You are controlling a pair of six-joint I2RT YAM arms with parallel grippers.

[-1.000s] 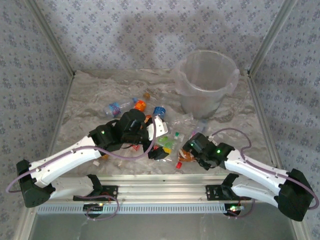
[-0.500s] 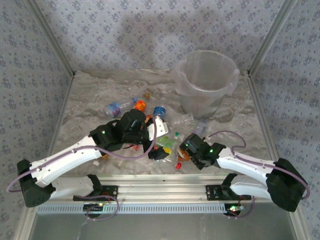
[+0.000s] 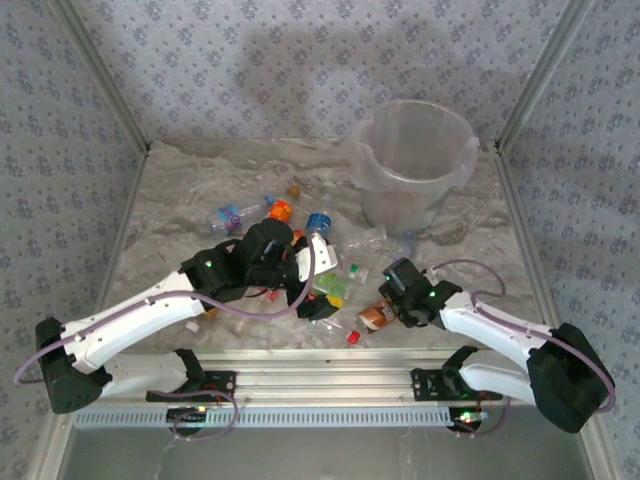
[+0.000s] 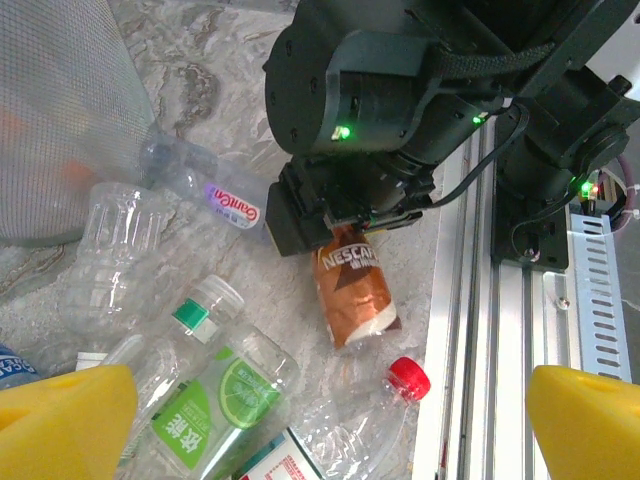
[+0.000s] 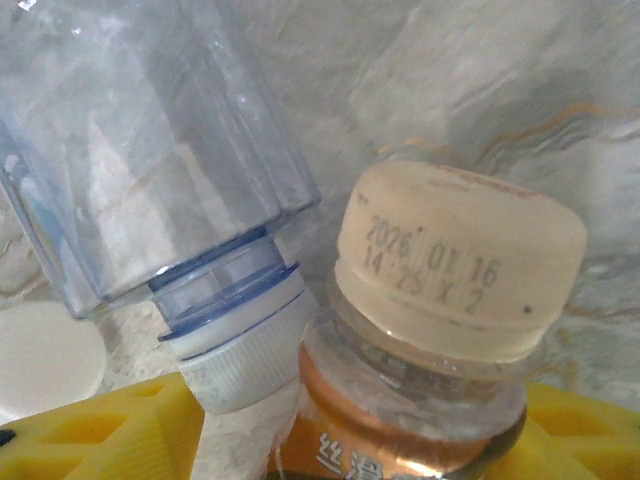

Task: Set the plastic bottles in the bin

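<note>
The bin (image 3: pixel 400 200) stands at the back right, and its grey wall (image 4: pixel 50 120) fills a corner of the left wrist view. A brown Nescafe bottle (image 3: pixel 373 316) (image 4: pixel 352 290) with a cream cap (image 5: pixel 455 265) sits between the yellow fingers (image 5: pixel 100 430) of my right gripper (image 3: pixel 397 298) (image 5: pixel 390 440), which is closing on its neck. My left gripper (image 3: pixel 325 280) (image 4: pixel 330 420) hangs open over a green-label bottle (image 4: pixel 200 390) and a clear red-capped bottle (image 4: pixel 370 410). A clear bottle with a white cap (image 5: pixel 150 150) leans against the brown one.
More bottles lie mid-table: an orange-capped one (image 3: pixel 280 210), a blue-labelled one (image 3: pixel 318 222), a purple-labelled one (image 3: pixel 230 215) (image 4: pixel 205 185) and a crushed clear one (image 4: pixel 115 250). The aluminium rail (image 3: pixel 320 365) (image 4: pixel 480 350) runs along the near edge, close to the red cap (image 3: pixel 352 337).
My right gripper has swung back and to the right, and the brown bottle now shows more fully below it. The left arm has hardly moved.
</note>
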